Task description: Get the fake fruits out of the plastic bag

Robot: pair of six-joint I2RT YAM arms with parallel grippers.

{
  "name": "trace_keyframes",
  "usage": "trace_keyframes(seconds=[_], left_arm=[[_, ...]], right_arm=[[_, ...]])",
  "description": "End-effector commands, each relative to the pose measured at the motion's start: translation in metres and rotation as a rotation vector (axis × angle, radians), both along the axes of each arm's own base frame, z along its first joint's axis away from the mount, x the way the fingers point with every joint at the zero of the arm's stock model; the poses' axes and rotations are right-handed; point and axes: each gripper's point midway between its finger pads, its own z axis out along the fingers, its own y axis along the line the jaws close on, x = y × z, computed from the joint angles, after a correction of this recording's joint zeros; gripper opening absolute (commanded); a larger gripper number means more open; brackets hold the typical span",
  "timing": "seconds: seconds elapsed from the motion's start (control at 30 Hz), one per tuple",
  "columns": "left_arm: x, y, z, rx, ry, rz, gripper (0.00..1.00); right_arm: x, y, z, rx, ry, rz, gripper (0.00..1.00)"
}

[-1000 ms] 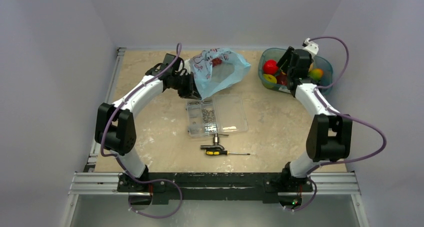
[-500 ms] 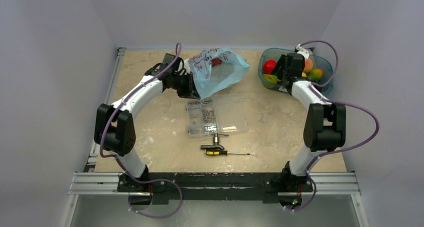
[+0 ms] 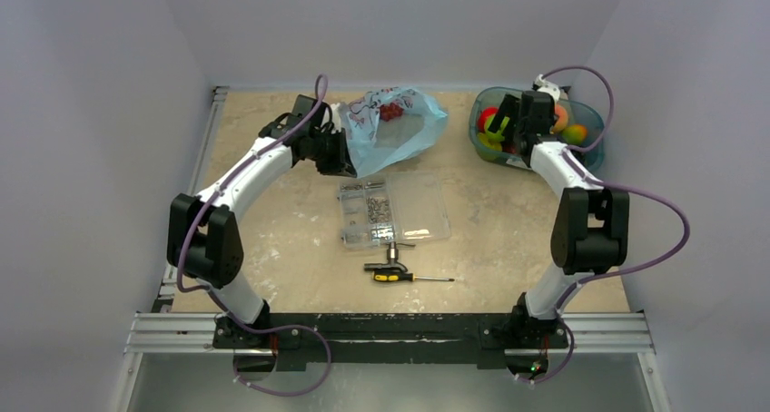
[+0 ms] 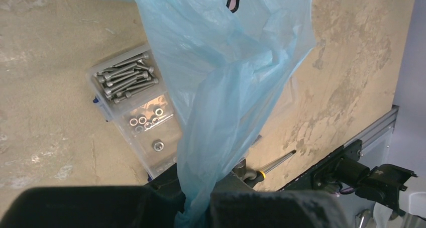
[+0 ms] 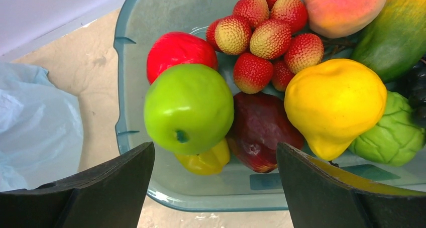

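Note:
The light blue plastic bag lies at the back middle of the table. A dark red grape bunch shows in its open mouth. My left gripper is shut on the bag's near left edge; the film runs down between its jaws. My right gripper hangs open and empty over the left part of the teal tub. In the right wrist view a green apple, a red round fruit and other fruits lie in the tub, beyond the fingertips.
A clear compartment box of screws sits in the middle of the table, also in the left wrist view. A yellow-and-black screwdriver lies near it, toward the front. Grey walls close in on three sides.
My right gripper has moved down over the tub. The green apple now lies in the tub. My left gripper has shifted the bag slightly left.

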Motion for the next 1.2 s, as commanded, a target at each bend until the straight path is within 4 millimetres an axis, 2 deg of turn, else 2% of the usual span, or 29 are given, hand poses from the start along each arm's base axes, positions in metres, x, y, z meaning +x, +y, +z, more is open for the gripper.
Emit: trace_keyframes(seconds=[0.0,0.1,0.17,0.3,0.4,0.5,0.57,0.63,0.73,0.8,0.87,1.0,1.17], left_arm=[[0.01,0.007,0.035,0.027,-0.138,0.004,0.0],[0.013,0.015,0.04,0.06,-0.184,0.028,0.0],[0.015,0.02,0.045,0.077,-0.211,0.039,0.0],[0.016,0.023,0.054,0.082,-0.243,0.041,0.0],[0.016,0.026,0.057,0.091,-0.258,0.046,0.0],[0.016,0.029,0.053,0.11,-0.256,0.053,0.0],[0.016,0.03,0.051,0.114,-0.256,0.06,0.0],[0.016,0.03,0.052,0.109,-0.259,0.065,0.0],[0.016,0.028,0.056,0.093,-0.279,0.066,0.0],[0.015,0.028,0.059,0.086,-0.297,0.067,0.0],[0.015,0.028,0.059,0.084,-0.303,0.066,0.0],[0.015,0.026,0.052,0.089,-0.287,0.054,0.0],[0.013,0.019,0.056,0.056,-0.28,0.033,0.0]], right_arm=[[-0.003,0.01,0.054,-0.032,-0.108,0.055,0.9],[-0.012,0.045,0.065,0.023,-0.16,0.155,0.83],[-0.019,0.074,0.081,0.059,-0.227,0.218,0.8],[-0.043,0.143,0.124,0.094,-0.388,0.396,0.73],[-0.061,0.2,0.143,0.151,-0.464,0.554,0.64],[-0.069,0.25,0.142,0.218,-0.486,0.683,0.58],[-0.065,0.28,0.138,0.232,-0.476,0.732,0.56],[-0.055,0.303,0.126,0.248,-0.451,0.758,0.55],[-0.037,0.326,0.111,0.288,-0.438,0.757,0.52],[-0.019,0.337,0.091,0.301,-0.399,0.736,0.52],[-0.006,0.347,0.079,0.306,-0.375,0.732,0.51],[0.012,0.357,0.067,0.323,-0.352,0.705,0.51],[0.032,0.368,0.044,0.324,-0.31,0.678,0.51]])
